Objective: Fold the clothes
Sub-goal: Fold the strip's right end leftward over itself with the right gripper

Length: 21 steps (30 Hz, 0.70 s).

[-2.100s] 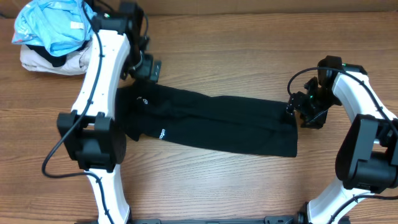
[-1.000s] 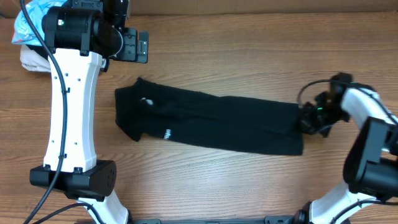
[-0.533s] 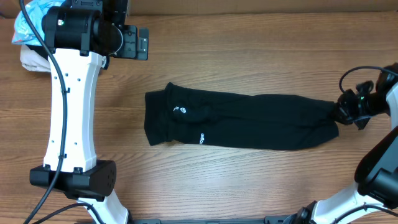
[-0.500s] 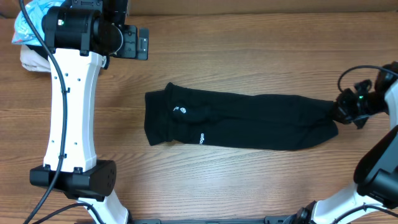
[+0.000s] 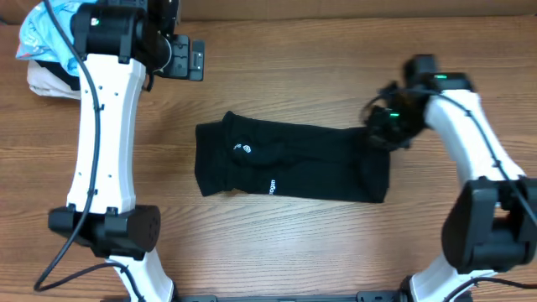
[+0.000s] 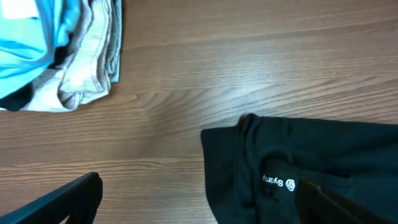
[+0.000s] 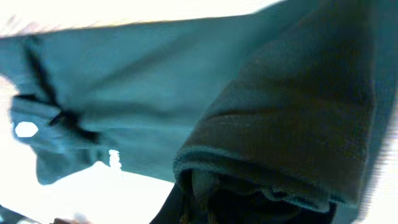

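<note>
The clothes [image 5: 285, 164], a black shirt with small white logo marks, lie as a long folded band across the middle of the wooden table. My right gripper [image 5: 382, 132] is shut on the band's right end, lifted and carried back over the rest. In the right wrist view the dark fabric [image 7: 280, 112] bunches up in front of the right gripper [image 7: 199, 208]. My left gripper [image 5: 186, 60] hangs open above the table at the back left, away from the shirt. The left wrist view shows the left gripper [image 6: 199, 211] standing wide, with the shirt's left end [image 6: 298, 168] at the lower right.
A pile with a light blue garment [image 5: 63, 29] on a beige garment [image 5: 42, 80] sits at the back left corner; the left wrist view shows the beige garment [image 6: 81, 68] too. Bare wood table [image 5: 285, 252] lies in front of the shirt.
The right gripper first dragged the shirt to the right, then swung back left with the shirt's right end, so the band is shorter. The left arm has moved up.
</note>
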Available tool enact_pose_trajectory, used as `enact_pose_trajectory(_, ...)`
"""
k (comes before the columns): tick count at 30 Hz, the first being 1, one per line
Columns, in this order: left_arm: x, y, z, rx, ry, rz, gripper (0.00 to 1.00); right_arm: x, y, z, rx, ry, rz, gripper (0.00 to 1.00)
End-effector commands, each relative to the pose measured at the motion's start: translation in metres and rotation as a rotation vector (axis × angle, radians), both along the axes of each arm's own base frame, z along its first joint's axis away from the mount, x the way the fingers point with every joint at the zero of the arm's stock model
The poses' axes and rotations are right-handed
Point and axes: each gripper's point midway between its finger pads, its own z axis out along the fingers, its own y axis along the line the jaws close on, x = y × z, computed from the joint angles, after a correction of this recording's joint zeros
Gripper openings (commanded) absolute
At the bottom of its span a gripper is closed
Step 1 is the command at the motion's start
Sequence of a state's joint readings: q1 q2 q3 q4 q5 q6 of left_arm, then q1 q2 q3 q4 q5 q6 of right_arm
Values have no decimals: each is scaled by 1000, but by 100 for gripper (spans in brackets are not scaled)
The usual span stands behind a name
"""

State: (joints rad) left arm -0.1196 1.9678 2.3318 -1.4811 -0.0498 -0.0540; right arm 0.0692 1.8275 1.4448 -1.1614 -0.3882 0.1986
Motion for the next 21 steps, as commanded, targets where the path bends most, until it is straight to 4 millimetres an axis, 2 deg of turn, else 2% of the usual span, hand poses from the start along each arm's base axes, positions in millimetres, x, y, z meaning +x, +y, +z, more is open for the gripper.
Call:
enact_pose_trajectory(1,8,0,-22,-2,51,22,100,9,47,24,42,-74,-2,6)
enact_pose_trajectory(2,9,0,-24,-1,56,22,100,10,59,25,49,-89,10,8)
enact_pose_trajectory(3,10,0,-28,1,65,22,100,11,70,26,58,-107,22,15)
enact_pose_trajectory(5,13,0,-32,1,72,22,100,12,95,30,76,-154,77,42)
enact_pose_trajectory(6,13,0,-33,2,74,22,100,12,102,31,81,-167,97,50)
enact_pose_trajectory(9,13,0,-34,3,77,22,100,8,115,34,88,-180,129,57)
enact_pose_trajectory(13,9,-1,-36,0,95,20,100,10,104,46,81,-176,112,58)
enact_pose_trajectory(17,-4,-8,-37,-45,143,0,100,13,79,73,73,-202,85,58)
enact_pose_trajectory(21,-25,-11,-33,-64,198,-10,100,8,47,97,51,-237,39,59)
